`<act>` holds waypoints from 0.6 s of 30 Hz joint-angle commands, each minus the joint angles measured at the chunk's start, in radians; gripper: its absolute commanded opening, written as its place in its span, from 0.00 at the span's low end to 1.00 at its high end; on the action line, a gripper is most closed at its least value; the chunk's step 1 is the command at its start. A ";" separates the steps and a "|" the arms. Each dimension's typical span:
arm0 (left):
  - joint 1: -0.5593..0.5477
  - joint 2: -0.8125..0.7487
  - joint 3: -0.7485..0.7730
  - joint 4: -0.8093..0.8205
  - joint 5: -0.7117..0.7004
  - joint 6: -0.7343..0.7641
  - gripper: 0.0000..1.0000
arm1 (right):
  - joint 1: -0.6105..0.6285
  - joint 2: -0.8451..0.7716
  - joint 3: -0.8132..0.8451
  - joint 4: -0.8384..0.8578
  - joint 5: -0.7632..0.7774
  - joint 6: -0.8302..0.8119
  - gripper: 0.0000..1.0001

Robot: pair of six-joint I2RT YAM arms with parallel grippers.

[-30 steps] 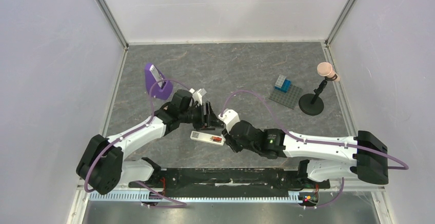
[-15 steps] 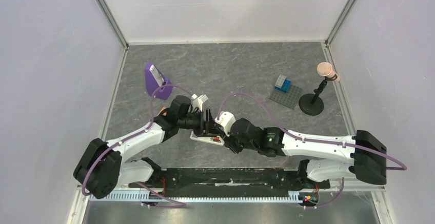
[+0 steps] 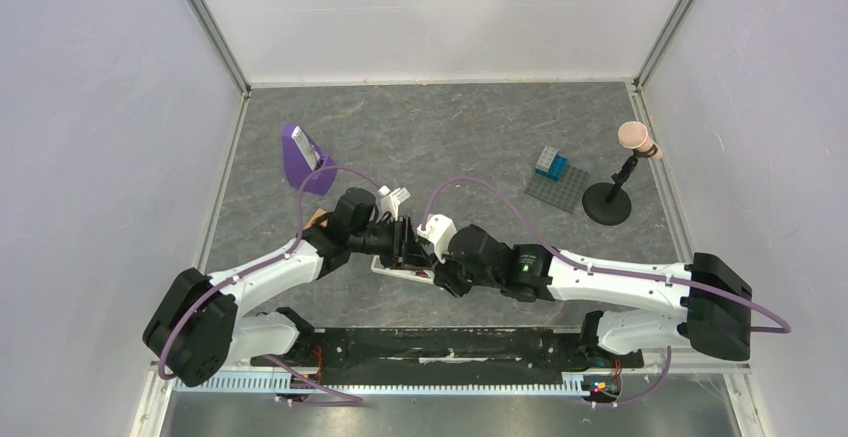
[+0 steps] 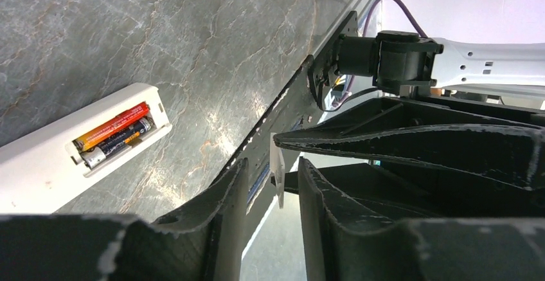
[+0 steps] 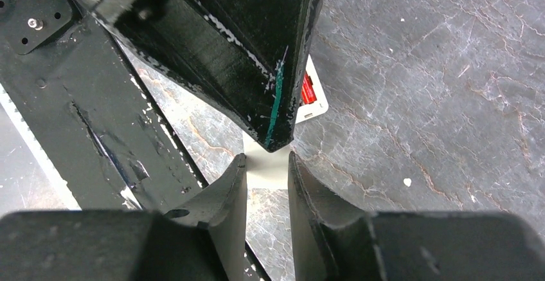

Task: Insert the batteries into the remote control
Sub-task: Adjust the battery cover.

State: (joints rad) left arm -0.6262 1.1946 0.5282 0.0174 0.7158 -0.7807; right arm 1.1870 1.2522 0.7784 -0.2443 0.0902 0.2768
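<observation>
The white remote control (image 4: 51, 165) lies on the table with its back compartment open. Both batteries sit inside it side by side, the red-orange one (image 4: 112, 125) and the dark one (image 4: 119, 143). My right gripper (image 5: 267, 160) is shut on a small flat white plastic strip (image 5: 267, 172), held well above the table near the remote's end (image 5: 315, 104). My left gripper (image 4: 271, 164) meets it head-on. Its jaws straddle the strip's thin edge (image 4: 279, 172) with a gap showing on both sides. In the top view both grippers cover most of the remote (image 3: 385, 265).
A purple wedge stand (image 3: 303, 157) is at the back left, with a small orange part (image 3: 393, 197) behind the left wrist. Blue bricks on a grey baseplate (image 3: 552, 172) and a black stand with a pink knob (image 3: 618, 182) are at the right. A black rail (image 3: 450, 342) runs along the near edge.
My left gripper has come towards the right gripper, and its jaws have narrowed around the white strip. The right arm has edged slightly left, still holding the strip.
</observation>
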 commanded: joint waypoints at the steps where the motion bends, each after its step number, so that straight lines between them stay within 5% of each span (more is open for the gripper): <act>1: -0.015 0.014 0.023 0.015 0.014 -0.015 0.37 | -0.008 0.005 0.050 0.035 -0.023 -0.017 0.23; 8: -0.018 0.009 0.030 0.013 0.017 -0.021 0.02 | -0.029 0.021 0.071 0.021 -0.045 0.011 0.32; 13: -0.018 -0.037 0.028 0.015 -0.015 -0.051 0.02 | -0.033 -0.050 0.048 0.020 -0.021 0.088 0.64; 18: -0.019 -0.132 0.020 0.030 -0.071 -0.124 0.02 | -0.082 -0.197 -0.054 0.099 -0.039 0.371 0.70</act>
State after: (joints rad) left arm -0.6399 1.1488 0.5301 0.0097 0.6868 -0.8238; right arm 1.1435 1.1831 0.7895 -0.2398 0.0559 0.4065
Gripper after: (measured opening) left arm 0.042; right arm 0.690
